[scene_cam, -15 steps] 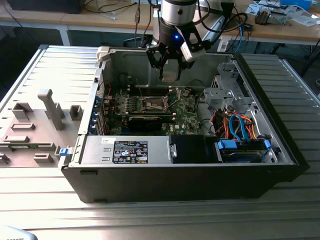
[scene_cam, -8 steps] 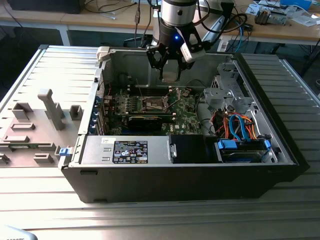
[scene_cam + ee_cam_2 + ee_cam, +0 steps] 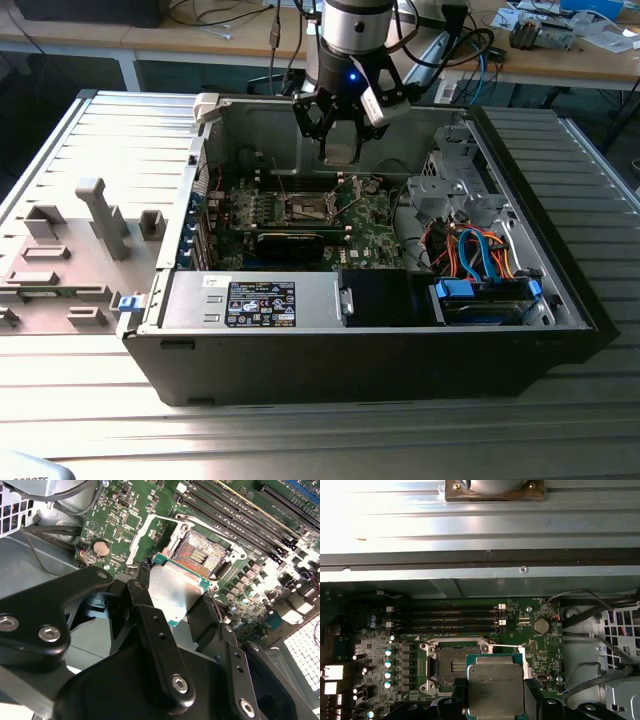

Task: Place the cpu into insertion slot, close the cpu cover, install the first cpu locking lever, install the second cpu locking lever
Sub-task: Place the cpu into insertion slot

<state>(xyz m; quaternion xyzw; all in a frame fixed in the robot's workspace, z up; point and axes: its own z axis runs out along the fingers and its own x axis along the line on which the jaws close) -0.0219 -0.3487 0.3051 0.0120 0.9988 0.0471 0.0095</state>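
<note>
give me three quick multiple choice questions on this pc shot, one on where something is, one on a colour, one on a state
1. Where is the cpu?
A. lying on the table beside the case
B. clamped in the gripper, off the board
C. under a closed cover

2. What colour is the circuit board around the insertion slot?
A. green
B. red
C. white

3. What state is the insertion slot in?
A. open and empty
B. filled, with its cover shut
C. hidden under a fan

Answers:
1 B: in both wrist views the jaws pinch the cpu's opposite edges, beside the slot rather than in it.
2 A: the board is green all round the socket in both wrist views.
3 A: its dark contact field lies bare, with nothing seated in it.
</note>
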